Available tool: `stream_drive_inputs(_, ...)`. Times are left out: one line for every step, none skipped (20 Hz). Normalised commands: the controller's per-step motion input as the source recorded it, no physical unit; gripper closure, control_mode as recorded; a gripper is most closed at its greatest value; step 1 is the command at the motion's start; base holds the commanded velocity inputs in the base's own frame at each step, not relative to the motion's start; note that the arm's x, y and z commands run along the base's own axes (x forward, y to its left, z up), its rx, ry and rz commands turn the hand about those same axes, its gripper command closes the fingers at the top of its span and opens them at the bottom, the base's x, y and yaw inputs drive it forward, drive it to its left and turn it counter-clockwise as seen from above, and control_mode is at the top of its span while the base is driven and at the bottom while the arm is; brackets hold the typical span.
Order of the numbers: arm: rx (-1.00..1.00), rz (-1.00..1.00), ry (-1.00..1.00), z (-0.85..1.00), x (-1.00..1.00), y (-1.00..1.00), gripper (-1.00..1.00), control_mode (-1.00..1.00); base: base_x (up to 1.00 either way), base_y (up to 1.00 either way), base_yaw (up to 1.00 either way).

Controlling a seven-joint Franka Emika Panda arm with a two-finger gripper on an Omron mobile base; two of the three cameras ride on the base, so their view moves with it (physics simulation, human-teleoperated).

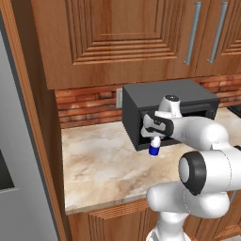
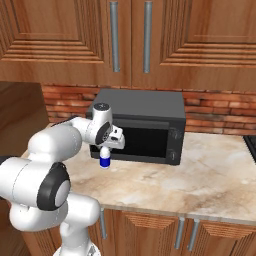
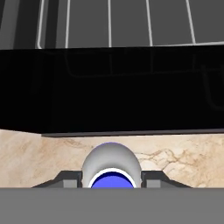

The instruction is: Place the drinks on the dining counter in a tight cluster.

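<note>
Hand view: tool [image 3: 111, 178] clamps the white-and-blue bottle [image 3: 111, 168] between its fingertips.

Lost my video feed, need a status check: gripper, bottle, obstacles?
Gripper shut on white-and-blue bottle, held above counter. Black microwave close behind it.

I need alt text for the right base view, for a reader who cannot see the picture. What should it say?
A white robot arm holds a small white-and-blue bottle in its gripper, just above a beige marble counter, in front of a black microwave. Behind them are a red brick wall and wooden upper cabinets.
</note>
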Motion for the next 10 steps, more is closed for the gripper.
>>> stream_drive_inputs(0.00, 0.00, 0.04, 0.00, 0.00, 0.00, 1.00, -1.00, 0.00, 0.00, 0.00)
stream_drive_inputs(0.00, 0.00, 0.04, -0.01, 0.00, 0.00, 1.00, -1.00, 0.00, 0.00, 0.00)
stream_drive_inputs(0.00, 0.00, 0.03, 0.00, 0.00, 0.00, 1.00, -1.00, 0.00, 0.00, 0.00)
stream_drive_inputs(0.00, 0.00, 0.01, 0.00, 0.00, 0.00, 1.00, -1.00, 0.00, 0.00, 0.00)
stream_drive_inputs(0.00, 0.00, 0.02, 0.00, -0.05, 0.00, 1.00, -1.00, 0.00, 0.00, 0.00)
stream_drive_inputs(0.00, 0.00, 0.02, 0.00, -0.26, 0.00, 1.00, -1.00, 0.00, 0.00, 0.00)
stream_drive_inputs(0.00, 0.00, 0.00, 0.00, -0.37, 0.00, 1.00, -1.00, 0.00, 0.00, 0.00)
stream_drive_inputs(0.00, 0.00, 0.00, 0.00, -0.44, 0.00, 1.00, -1.00, 0.00, 0.00, 0.00)
stream_drive_inputs(0.00, 0.00, 0.00, 0.06, -0.47, 0.00, 1.00, -1.00, 0.00, 0.00, 0.00)
stream_drive_inputs(0.00, 0.00, 0.00, 0.11, -0.48, 0.00, 1.00, -1.00, 0.00, 0.00, 0.00)
